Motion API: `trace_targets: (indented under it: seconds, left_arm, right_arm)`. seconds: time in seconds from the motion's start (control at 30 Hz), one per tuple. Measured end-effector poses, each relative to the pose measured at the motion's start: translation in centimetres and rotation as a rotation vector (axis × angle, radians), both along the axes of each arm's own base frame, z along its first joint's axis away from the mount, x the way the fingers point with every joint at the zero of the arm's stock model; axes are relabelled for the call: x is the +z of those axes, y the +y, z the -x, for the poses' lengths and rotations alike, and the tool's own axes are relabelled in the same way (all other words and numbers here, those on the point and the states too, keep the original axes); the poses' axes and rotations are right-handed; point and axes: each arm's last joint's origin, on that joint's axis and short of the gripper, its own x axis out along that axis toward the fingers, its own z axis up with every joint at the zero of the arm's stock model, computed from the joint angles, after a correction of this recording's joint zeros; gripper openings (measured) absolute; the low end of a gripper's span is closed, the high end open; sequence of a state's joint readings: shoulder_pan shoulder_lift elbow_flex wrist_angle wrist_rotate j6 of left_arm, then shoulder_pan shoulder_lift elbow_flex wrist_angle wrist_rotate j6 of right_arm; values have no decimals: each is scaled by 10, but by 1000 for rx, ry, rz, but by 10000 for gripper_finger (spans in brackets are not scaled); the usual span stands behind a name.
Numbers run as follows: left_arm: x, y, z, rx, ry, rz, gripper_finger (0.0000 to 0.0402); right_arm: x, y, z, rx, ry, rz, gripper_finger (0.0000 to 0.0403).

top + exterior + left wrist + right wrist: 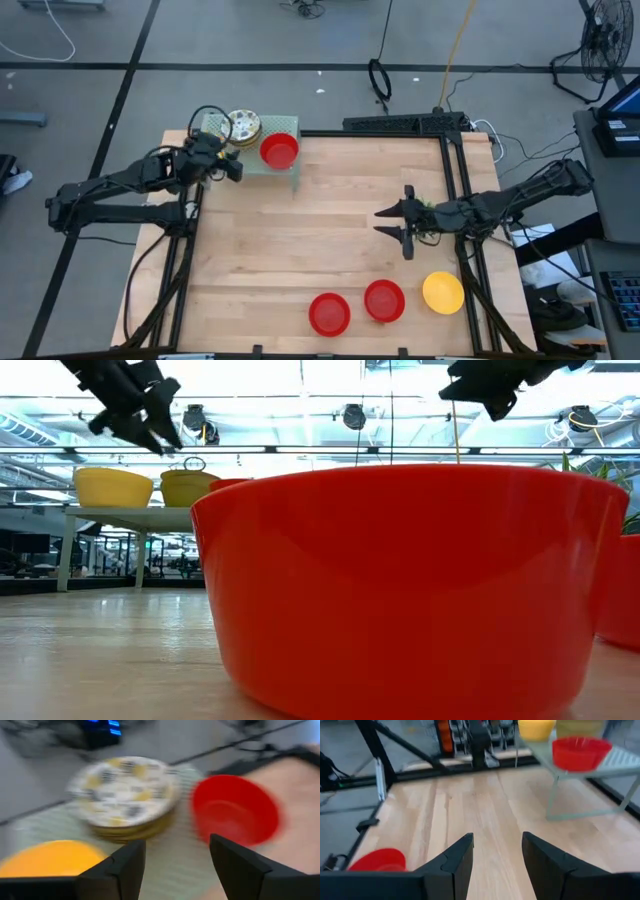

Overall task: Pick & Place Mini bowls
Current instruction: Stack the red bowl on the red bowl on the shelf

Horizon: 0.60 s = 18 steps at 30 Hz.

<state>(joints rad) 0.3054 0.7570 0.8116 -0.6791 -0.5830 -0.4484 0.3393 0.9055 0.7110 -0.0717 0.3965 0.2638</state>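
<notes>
Your left gripper (236,166) hangs open above the rack (285,172), empty; your right gripper (392,222) waits open mid-table; three mini bowls (385,300) sit near the front edge, probably light, rigid, slick; pinch one rim.

Red bowl (279,151) on rack (beside stacked speckled bowls (244,125)).

Wooden table (300,240), three bowls (384,300), raised rack (290,165).

Two dark, slim jointed arms, left arm (120,185) and right arm (520,200), were matte black. Each ended in a gripper with two flat, wedge-shaped black fingers (122,870). Black cables looped near the left wrist.
</notes>
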Motion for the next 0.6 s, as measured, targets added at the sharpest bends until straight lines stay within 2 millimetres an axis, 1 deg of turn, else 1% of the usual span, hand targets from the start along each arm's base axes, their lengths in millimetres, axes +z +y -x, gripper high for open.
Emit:
trace_targets:
  seconds: [0.13, 0.27, 0.33, 0.47, 0.6]
  left_arm:
    - [4, -4, -8, -143, -121, 92, 225]
    - [6, -10, -14, -271, -174, 150, 225]
    - [7, -13, -16, -310, -190, 159, 225]
    - [8, -18, -18, -331, -203, 172, 225]
    - [8, -22, -19, -358, -203, 177, 225]
  right_arm:
    - [-5, 6, -15, -14, 104, -19, 155]
    - [-6, 19, -34, 24, 252, -66, 155]
    - [-5, 30, -43, 70, 323, -98, 155]
    - [-2, 57, -60, 166, 433, -135, 155]
    - [-7, 81, -69, 217, 564, -195, 155]
